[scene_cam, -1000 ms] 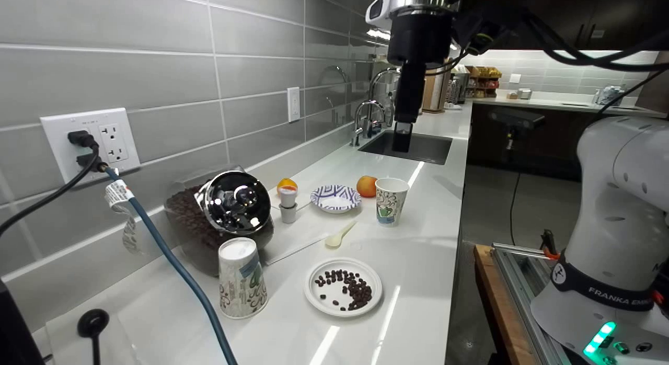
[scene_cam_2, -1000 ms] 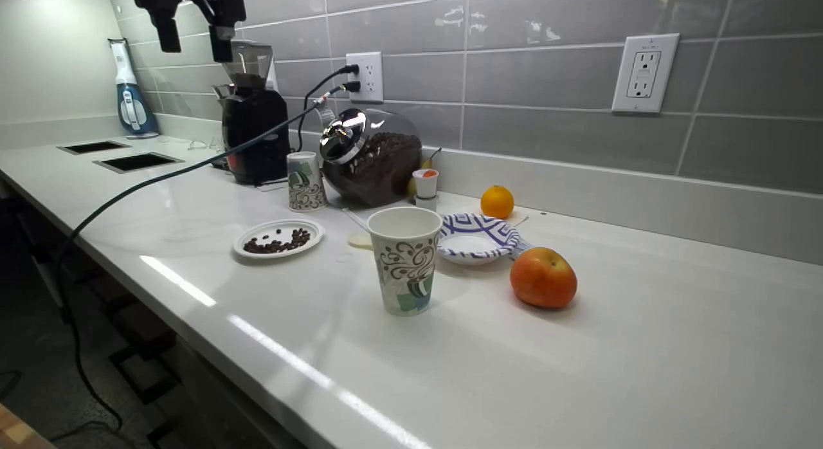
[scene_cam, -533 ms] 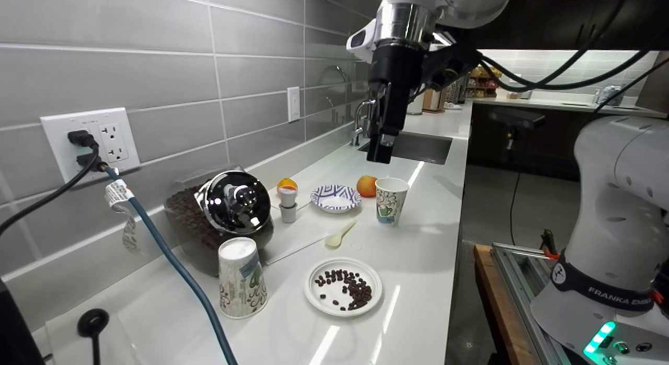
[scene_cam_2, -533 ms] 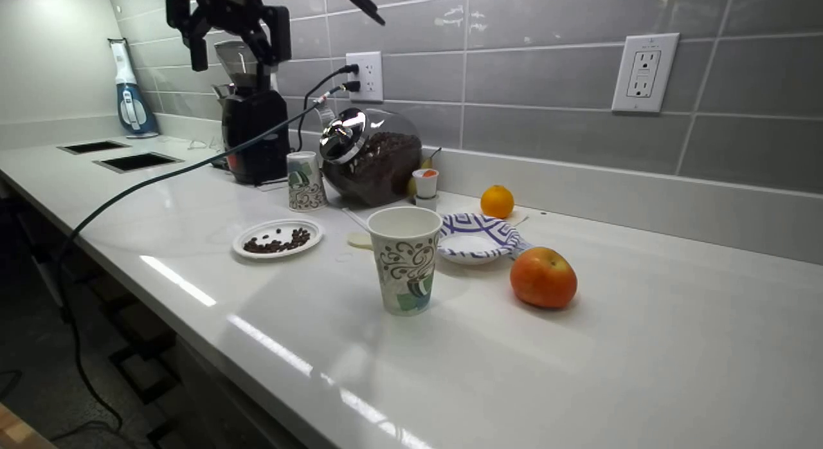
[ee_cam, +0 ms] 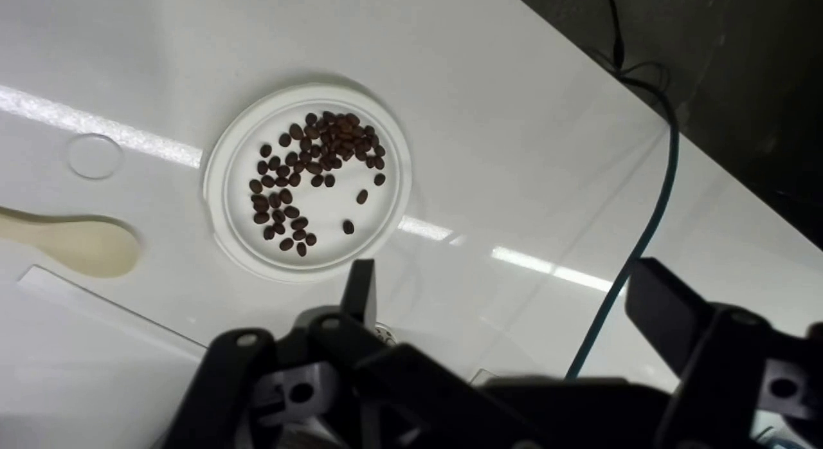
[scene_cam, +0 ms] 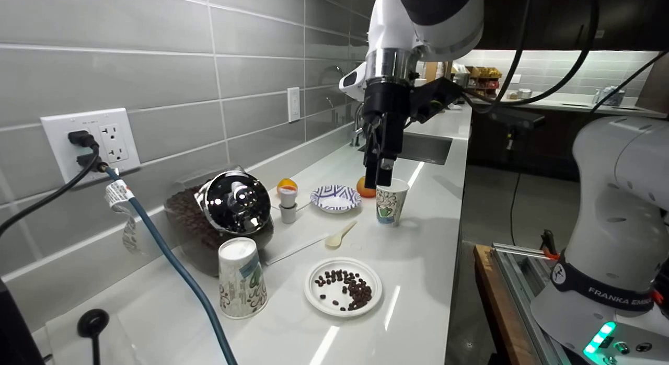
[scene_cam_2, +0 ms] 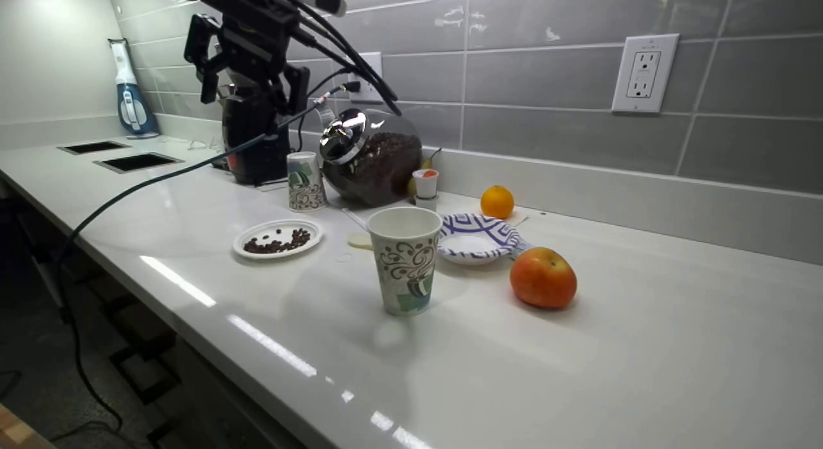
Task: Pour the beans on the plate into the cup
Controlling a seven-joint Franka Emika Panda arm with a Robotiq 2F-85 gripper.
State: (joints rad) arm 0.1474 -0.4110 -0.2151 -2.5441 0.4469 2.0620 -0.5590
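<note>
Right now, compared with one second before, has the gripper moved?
Yes. In an exterior view, the gripper has moved downward and leftward in the picture: its lower end, earlier seen against the sink, now shows below the sink's near edge.

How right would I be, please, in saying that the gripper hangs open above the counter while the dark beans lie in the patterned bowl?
Not quite right: the dark beans are not in the patterned bowl; the wrist view shows them on the white plate. The gripper does hang open above the counter.
</note>
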